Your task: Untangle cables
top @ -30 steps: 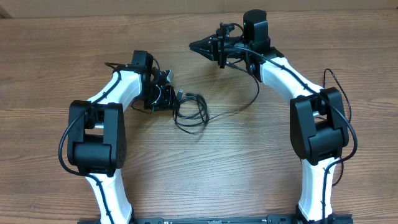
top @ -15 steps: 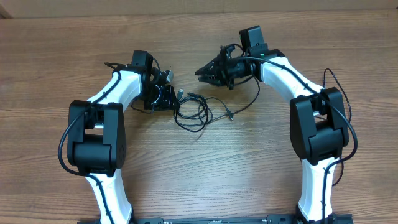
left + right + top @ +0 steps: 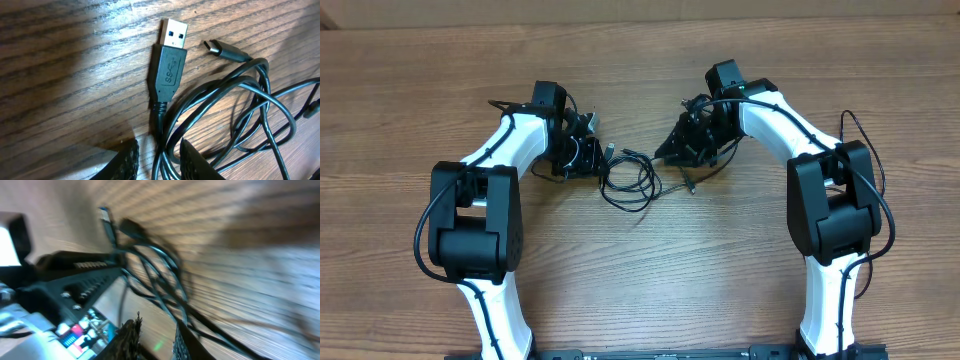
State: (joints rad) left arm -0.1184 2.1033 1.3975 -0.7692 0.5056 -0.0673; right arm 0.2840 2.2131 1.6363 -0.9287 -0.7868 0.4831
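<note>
Untangling in hand, loops not yet separated. The cables (image 3: 630,181) lie as a loose black coil on the table (image 3: 650,285), between the two arms. The left gripper (image 3: 159,161) is parted a little around the cord just behind a flat plug (image 3: 170,55); a small plug (image 3: 227,50) lies free beside it. The right gripper (image 3: 667,155) is held low at the coil's right edge, its jaws parted a little and, as far as the blurred wrist view allows, nothing caught between them. Next, a single strand on the right is judged to need pinching and drawing outward while the plug end is kept anchored.
</note>
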